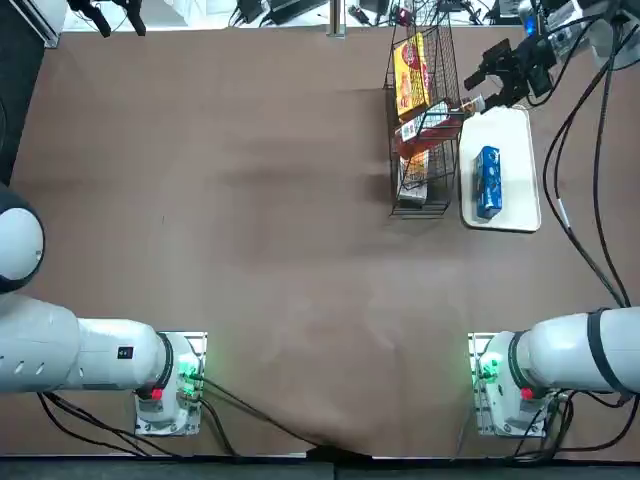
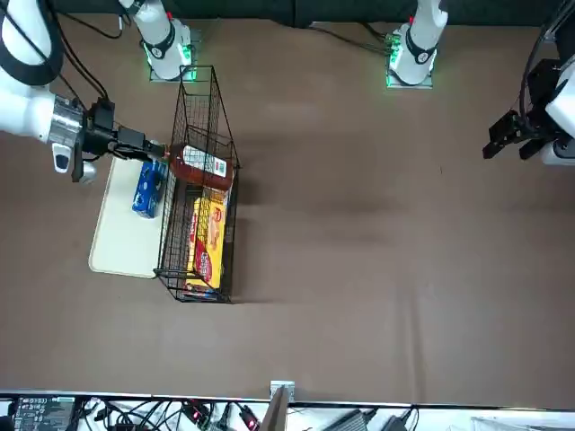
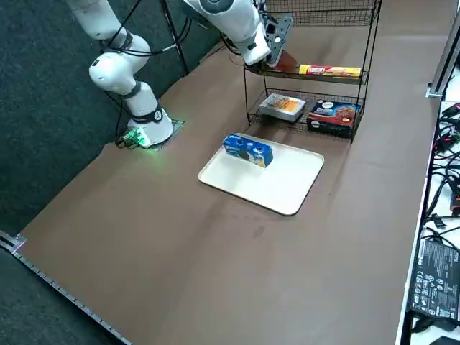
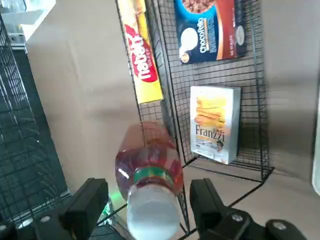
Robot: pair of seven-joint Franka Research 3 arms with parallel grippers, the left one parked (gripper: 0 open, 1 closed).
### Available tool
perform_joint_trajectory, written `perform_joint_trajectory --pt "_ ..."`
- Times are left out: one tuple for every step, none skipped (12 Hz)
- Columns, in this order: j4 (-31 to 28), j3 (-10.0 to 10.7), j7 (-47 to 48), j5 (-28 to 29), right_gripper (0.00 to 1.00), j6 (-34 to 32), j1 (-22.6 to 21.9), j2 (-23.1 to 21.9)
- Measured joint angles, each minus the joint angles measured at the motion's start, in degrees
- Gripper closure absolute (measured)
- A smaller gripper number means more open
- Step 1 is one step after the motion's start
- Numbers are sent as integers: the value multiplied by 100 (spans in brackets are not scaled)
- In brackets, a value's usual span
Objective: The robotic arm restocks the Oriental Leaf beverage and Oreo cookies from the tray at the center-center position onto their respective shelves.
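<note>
Brown tabletop spreads beneath the work point(image 1: 270, 300), with a dark grey surface point(image 3: 57, 122) past its edge on the side of the arms' bases. The right arm point(image 2: 31, 108) reaches over the table, and its right gripper point(image 4: 150, 195) is at the side of the black wire shelves point(image 3: 371, 50), its two fingers standing wide, one on either side of the white cap point(image 4: 153, 215) of the Oriental Leaf bottle point(image 4: 150, 162). Visible space separates each finger from the cap, so nothing is gripped. The bottle lies on its side on a tier just ahead of the gripper, its cap pointing back between the fingers, red-brown liquid inside. Also ahead of the gripper, next to the bottle on that tier, is a yellow-and-red packet point(image 4: 142, 60). Lower than the gripper, on another tier, sit a white Franzzi box point(image 4: 215, 122) and a dark blue and brown box point(image 4: 212, 30). Down on the table, below the gripper and beside the rack, rests the white tray point(image 3: 287, 183). The bright blue Oreo packet point(image 3: 248, 149) lies on the tray, closer to the arms' bases than the gripper is.
</note>
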State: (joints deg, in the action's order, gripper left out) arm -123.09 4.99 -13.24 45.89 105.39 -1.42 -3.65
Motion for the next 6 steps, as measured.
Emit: perform_joint_trajectory --pt "0 4 0 -51 0 -1 46 3" --pt "3 8 -2 -176 0 0 80 7" --pt "18 10 -3 -335 0 0 110 12" --pt "64 10 -3 -509 0 1 150 23" --pt "142 11 -2 -694 0 2 216 45" --pt "233 13 -2 -859 0 1 302 77"
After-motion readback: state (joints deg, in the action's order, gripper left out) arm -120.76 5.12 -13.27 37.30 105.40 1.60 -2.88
